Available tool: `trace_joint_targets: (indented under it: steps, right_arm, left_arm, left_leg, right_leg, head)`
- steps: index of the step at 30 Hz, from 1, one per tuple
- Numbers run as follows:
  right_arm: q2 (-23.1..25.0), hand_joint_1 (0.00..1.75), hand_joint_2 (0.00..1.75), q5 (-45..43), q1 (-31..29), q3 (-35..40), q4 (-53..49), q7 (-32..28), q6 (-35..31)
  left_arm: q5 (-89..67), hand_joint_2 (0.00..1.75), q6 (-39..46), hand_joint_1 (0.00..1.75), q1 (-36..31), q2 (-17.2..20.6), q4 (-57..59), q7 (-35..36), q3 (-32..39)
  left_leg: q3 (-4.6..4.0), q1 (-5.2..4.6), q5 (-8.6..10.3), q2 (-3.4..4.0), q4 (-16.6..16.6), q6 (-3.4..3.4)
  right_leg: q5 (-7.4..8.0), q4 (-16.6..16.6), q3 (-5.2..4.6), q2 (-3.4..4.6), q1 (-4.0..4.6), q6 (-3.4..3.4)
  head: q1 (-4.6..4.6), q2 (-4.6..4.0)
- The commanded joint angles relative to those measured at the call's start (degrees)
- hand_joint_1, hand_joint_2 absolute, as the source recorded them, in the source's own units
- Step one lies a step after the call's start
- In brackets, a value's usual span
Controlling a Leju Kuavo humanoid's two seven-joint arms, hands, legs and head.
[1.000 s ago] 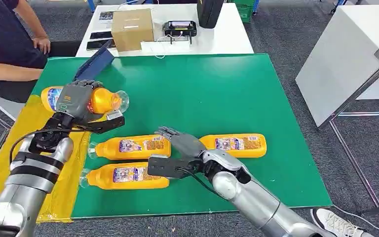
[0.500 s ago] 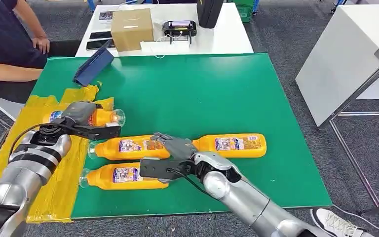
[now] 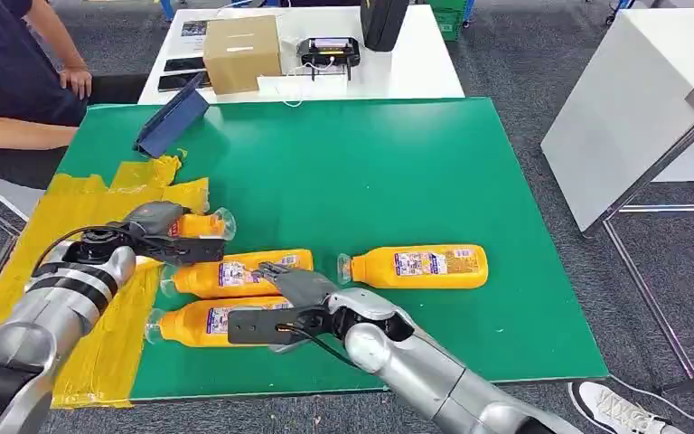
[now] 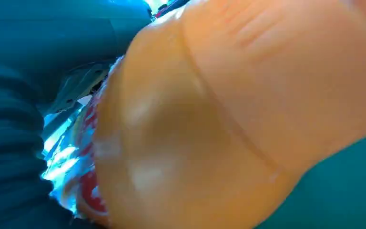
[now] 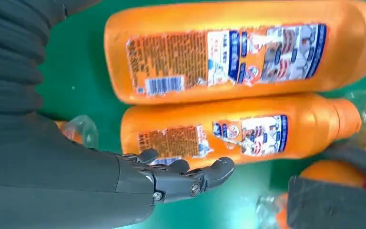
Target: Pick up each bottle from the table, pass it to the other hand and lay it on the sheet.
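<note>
Bottle in left hand

My head camera looks forward and down from high up over the green table, taking in its full width. My left wrist camera sits pressed right against an orange bottle, far too close for anything wider. My right wrist camera hangs near above two lying bottles, turned sideways; those same bottles lie at the table's near edge in my head view.
</note>
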Motion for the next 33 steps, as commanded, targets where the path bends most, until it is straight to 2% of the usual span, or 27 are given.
trace_joint_targets:
  steps: [1, 7, 13, 16, 17, 18, 22, 28, 29, 31, 33]
  right_arm:
    - [2.7, 0.0, 1.75, 0.2, -3.4, 5.4, 11.0, -0.7, 1.5]
    - [4.5, 0.0, 1.75, 3.3, -2.8, 7.9, 18.6, -1.5, -0.4]
    - [7.3, 0.0, 1.75, 11.2, -2.2, 8.1, 30.1, -2.4, -4.2]
    - [7.8, 0.0, 1.75, 15.5, -1.7, 9.6, 34.1, -0.4, -2.9]
    - [7.4, 1.54, 1.75, 17.0, -2.5, 10.6, 36.5, -2.1, -1.3]
    - [6.9, 1.75, 1.75, 16.9, -3.0, 10.5, 38.0, -3.0, -0.2]
    - [6.4, 1.75, 1.75, 17.3, -2.8, 9.0, 41.5, -5.4, -1.7]
    - [6.3, 1.75, 1.75, 16.8, -2.8, 6.4, 39.1, -5.1, -3.4]
    - [6.3, 1.75, 1.75, 16.7, -2.9, 6.2, 38.8, -4.9, -3.2]
    - [6.0, 1.75, 1.75, 16.3, -2.7, 4.5, 36.8, -4.4, -5.2]
    - [5.8, 1.75, 1.75, 16.2, -2.6, 4.0, 35.8, -3.9, -5.1]
  left_arm:
    - [1.6, 0.0, -1.6, 0.0, -4.9, -2.7, 6.8, 0.0, -2.9]
    - [4.3, 0.0, -0.7, 0.0, -5.4, -5.0, 6.2, -0.4, -2.1]
    - [8.2, 0.0, 0.7, 0.0, -5.1, -6.3, 3.5, -0.5, -1.3]
    - [12.8, 0.0, 3.7, 0.0, -4.2, -7.5, 2.0, -0.9, 2.5]
    - [14.5, 0.0, 4.2, 0.0, -4.1, -8.2, 1.3, -1.0, 3.7]
    - [16.4, 0.0, 4.8, 0.0, -4.0, -9.0, 0.5, -1.1, 5.4]
    - [24.8, 0.0, 6.8, 0.0, -1.4, -10.4, -4.7, -2.5, 11.6]
    - [42.0, 0.0, 7.0, 0.0, 3.6, -12.6, -13.5, -4.8, 23.8]
    - [42.4, 0.0, 6.8, 0.0, 4.0, -12.4, -14.4, -4.7, 23.6]
    - [49.2, 0.0, 7.0, 0.0, 5.6, -13.1, -17.8, -4.0, 27.6]
    - [50.3, 0.0, 6.7, 0.0, 6.4, -12.4, -19.0, -3.5, 26.9]
  left_leg:
    - [0.18, 0.1, -0.1, -0.17, 0.1, -0.06]
    - [0.17, 0.11, -0.07, -0.21, 0.0, -0.06]
    - [0.11, 0.07, -0.01, -0.19, 0.0, -0.03]
    - [0.12, 0.06, -0.01, -0.16, 0.0, -0.03]
    - [0.15, 0.07, -0.01, -0.19, 0.0, -0.03]
    - [0.25, 0.09, -0.03, -0.26, -0.1, -0.05]
    - [0.39, 0.09, -0.01, -0.19, 0.0, -0.04]
    - [0.91, 0.1, 0.0, -0.13, -0.1, -0.04]
    - [0.87, 0.15, 0.06, -0.19, -0.1, -0.04]
    - [0.95, 0.12, 0.01, -0.06, -0.1, -0.04]
    - [0.95, 0.13, 0.07, -0.09, -0.1, -0.05]
  right_leg:
    - [-0.1, 0.0, 0.25, 0.17, 0.06, -0.08]
    - [-0.09, 0.0, 0.24, 0.08, 0.07, -0.08]
    - [-0.04, -0.1, 0.18, -0.01, 0.04, -0.04]
    - [-0.03, -0.1, 0.17, 0.02, 0.03, -0.04]
    - [-0.04, -0.1, 0.22, 0.01, 0.04, -0.05]
    - [-0.06, -0.1, 0.33, 0.04, 0.05, -0.07]
    - [-0.03, -0.1, 0.4, 0.03, 0.06, -0.06]
    - [0.01, -0.2, 0.83, 0.08, 0.06, -0.1]
    - [0.06, -0.2, 0.83, 0.13, 0.08, -0.11]
    - [0.03, -0.2, 0.83, 0.12, 0.04, -0.1]
    - [0.14, -0.2, 0.83, 0.15, 0.05, -0.24]
  head:
    - [0.0, 0.0]
    - [-0.02, 0.0]
    - [0.0, 0.0]
    - [-0.02, 0.0]
    - [-0.02, 0.0]
    - [-0.02, 0.0]
    - [-0.04, 0.0]
    - [-0.04, 0.0]
    - [-0.02, 0.0]
    - [-0.04, 0.0]
    - [-0.02, 0.0]
